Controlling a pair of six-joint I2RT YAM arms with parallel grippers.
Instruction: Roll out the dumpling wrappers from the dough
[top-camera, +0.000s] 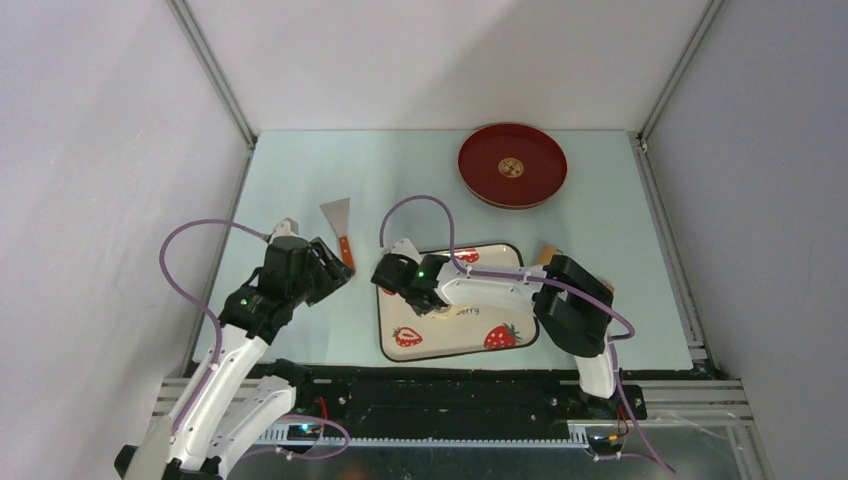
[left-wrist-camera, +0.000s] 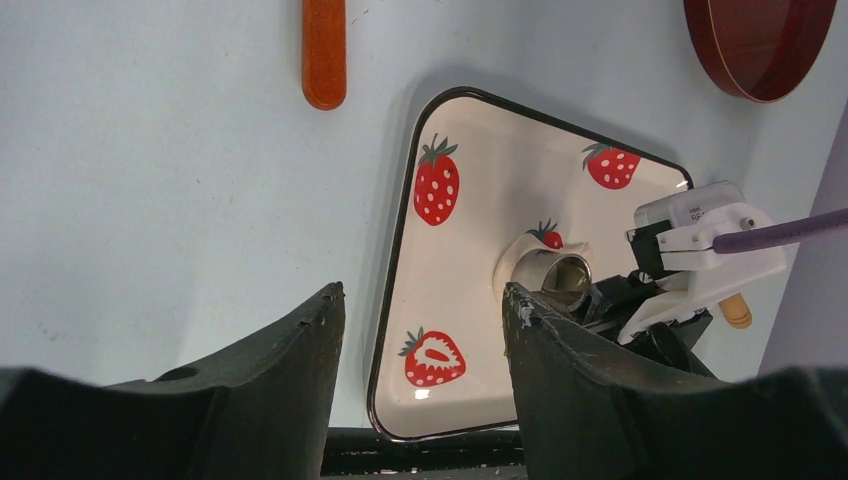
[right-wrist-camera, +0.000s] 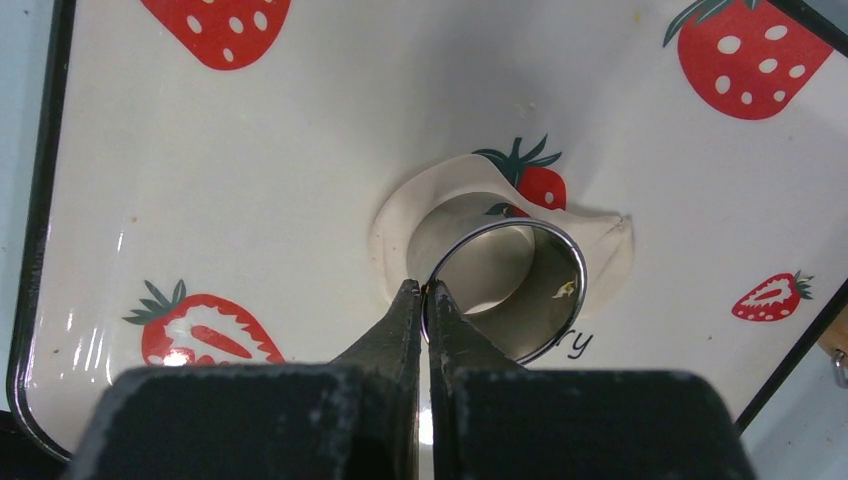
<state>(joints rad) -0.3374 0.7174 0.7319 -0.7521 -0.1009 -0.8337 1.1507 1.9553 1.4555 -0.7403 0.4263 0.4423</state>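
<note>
**Cutting step, seen from above and from both wrists.** The right tool (right-wrist-camera: 425, 292) is clenched on the wall of the ring (right-wrist-camera: 556, 282), pinching the steel edge between its tips. The dough (right-wrist-camera: 396, 222) lies flattened near the middle of the plate (right-wrist-camera: 250, 150). No open hole shows in it, and a printed strawberry is mirrored in the ring's outer wall. The ring stands on the dough, its rim looking offset only from the camera's angle.

Whether a cut wrapper rides inside the ring cannot be told. None lies loose on the plate or on the red tray (top-camera: 540, 185).

The left tool (left-wrist-camera: 422, 297) hangs released, jaws apart and holding nothing. It is over the counter (top-camera: 400, 170) just beside the plate's left edge, with the scraper (top-camera: 338, 218) near.

Judgement: the step in hand is setting the ring on the sheet to cut a round. The next move calls for letting go of the ring and leaving it on the dough, then freeing any disc lodged within. The pinch on the rim is narrow, so the ring could twist or slip.
</note>
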